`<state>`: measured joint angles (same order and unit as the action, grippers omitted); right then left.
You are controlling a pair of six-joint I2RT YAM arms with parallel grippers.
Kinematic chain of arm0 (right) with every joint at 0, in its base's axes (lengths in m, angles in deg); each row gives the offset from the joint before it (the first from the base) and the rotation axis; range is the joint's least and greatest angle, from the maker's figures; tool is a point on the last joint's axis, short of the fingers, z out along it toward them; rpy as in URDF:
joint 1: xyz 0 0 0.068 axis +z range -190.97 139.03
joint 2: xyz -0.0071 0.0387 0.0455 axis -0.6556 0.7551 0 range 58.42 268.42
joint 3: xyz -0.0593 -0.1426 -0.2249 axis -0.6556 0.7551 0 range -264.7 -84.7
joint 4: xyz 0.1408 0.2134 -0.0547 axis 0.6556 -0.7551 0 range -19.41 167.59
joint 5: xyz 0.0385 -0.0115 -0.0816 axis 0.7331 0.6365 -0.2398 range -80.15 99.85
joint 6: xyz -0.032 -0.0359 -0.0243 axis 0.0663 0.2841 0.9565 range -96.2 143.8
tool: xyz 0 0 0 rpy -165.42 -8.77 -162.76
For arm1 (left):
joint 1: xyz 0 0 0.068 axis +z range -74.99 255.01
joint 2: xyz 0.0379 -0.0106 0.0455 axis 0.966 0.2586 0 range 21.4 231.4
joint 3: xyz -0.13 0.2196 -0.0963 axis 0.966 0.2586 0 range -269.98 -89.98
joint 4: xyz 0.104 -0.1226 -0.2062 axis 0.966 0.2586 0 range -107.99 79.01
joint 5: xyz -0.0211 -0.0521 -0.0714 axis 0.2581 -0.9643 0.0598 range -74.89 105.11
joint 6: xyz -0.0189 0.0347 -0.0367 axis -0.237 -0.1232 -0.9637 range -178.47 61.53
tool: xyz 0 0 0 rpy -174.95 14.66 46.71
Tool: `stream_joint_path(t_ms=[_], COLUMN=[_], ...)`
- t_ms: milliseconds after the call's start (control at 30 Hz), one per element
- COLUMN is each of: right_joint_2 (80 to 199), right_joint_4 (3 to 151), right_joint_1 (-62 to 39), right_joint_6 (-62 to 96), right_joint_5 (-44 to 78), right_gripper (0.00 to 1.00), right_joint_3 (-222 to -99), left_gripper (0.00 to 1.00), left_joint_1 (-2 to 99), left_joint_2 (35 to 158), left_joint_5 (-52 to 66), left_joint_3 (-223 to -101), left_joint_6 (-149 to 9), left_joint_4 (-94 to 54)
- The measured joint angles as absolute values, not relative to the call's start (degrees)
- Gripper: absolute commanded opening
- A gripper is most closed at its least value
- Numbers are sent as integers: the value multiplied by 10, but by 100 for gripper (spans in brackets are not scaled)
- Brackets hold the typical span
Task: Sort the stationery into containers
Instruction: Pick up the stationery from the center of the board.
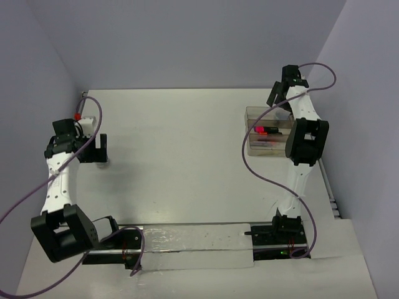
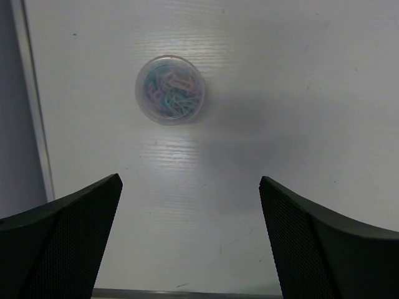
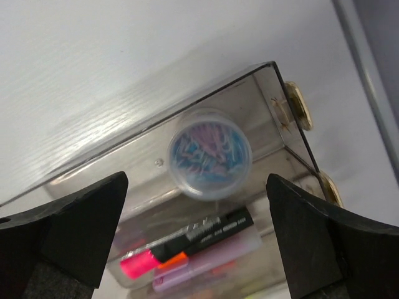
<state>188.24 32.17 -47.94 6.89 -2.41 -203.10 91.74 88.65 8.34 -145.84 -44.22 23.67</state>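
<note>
A round tub of clips (image 2: 169, 89) is sitting on the table (image 2: 299, 75), upper left in the left wrist view, apart from the left gripper (image 2: 190, 187), which is hanging wide open. At the overhead view's upper right, the tray (image 1: 248, 113) is holding a second tub (image 3: 210, 154) and highlighters (image 3: 212, 230). The right gripper (image 3: 196, 180) is hovering above it, fingers spread wide.

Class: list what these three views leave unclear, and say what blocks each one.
Top view: contents of the clear tray, partly covered by the right arm and too small.
Left wrist view: round tub blurred; lid on or off unclear.
Right wrist view: stationery at the bottom edge, blurred and cut off.
</note>
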Motion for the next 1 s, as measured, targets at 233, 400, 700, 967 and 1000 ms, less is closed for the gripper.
stream_joint_path(t_ms=[233,400,700,967,1000], right_joint_2=[1734,1659,1588,1539,1538], right_joint_4=[336,355,391,416,418], right_joint_1=[-439,-403,-334,-327,-327], right_joint_6=[66,63,61,54,54], right_joint_5=[-30,-26,-8,11,12], right_gripper=[100,100,100,100,100], right_joint_3=[-1964,-1933,-1847,-1814,-1814], left_gripper=[98,92,96,79,75], left_joint_1=[924,924,924,920,919], left_joint_2=[955,1001,1040,1169,1177], left_joint_5=[50,83,95,92,94], left_joint_3=[-1514,-1530,-1516,-1538,-1543], left_joint_6=[-431,-430,-418,-444,-447], left_joint_4=[268,250,199,204,206])
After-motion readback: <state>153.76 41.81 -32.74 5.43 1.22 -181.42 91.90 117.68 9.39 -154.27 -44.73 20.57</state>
